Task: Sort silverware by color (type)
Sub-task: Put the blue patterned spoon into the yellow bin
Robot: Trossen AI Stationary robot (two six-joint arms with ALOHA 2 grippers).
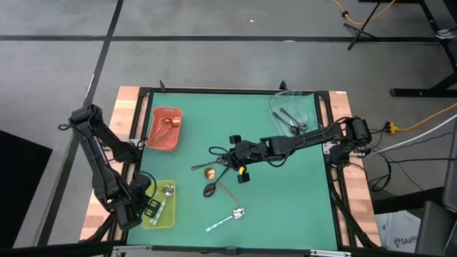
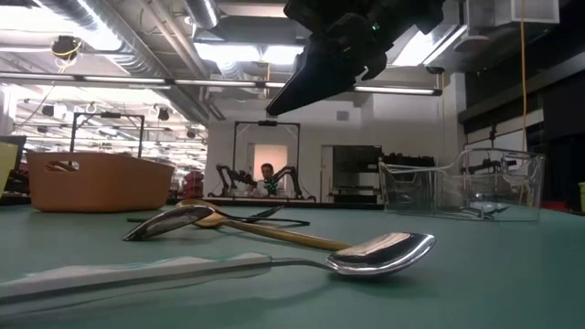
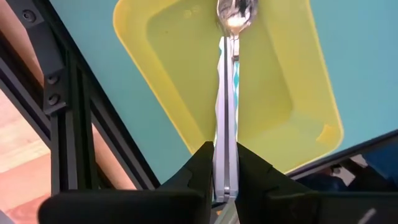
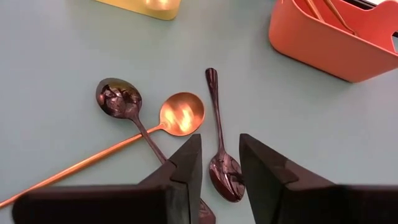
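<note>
My left gripper [image 1: 151,208] points down over the yellow-green tray [image 3: 134,37] at the table's near left, shut on a silver spoon with a pale mint handle [image 3: 228,93]. My right gripper [image 1: 239,168] hangs open above the table's middle. Below it lie two black spoons [image 4: 222,155] [image 4: 119,99] and a copper spoon [image 4: 181,114], flat on the green mat. A second mint-handled spoon [image 1: 227,219] lies on the mat nearer the front edge, large in the low view [image 2: 379,251]. My left gripper pinches the mint handle [image 3: 227,146] between its two fingers, which come from above and point down. The spoon runs out from the fingertips over the tray, its silver bowl [image 3: 236,15] toward the tray's far end. Whether the bowl touches the tray I cannot tell.
A red tray [image 1: 166,130] with copper spoons stands at the far left of the mat. A clear tray [image 1: 293,114] with dark spoons stands at the far right. A black frame rail [image 3: 68,106] runs close along the yellow-green tray.
</note>
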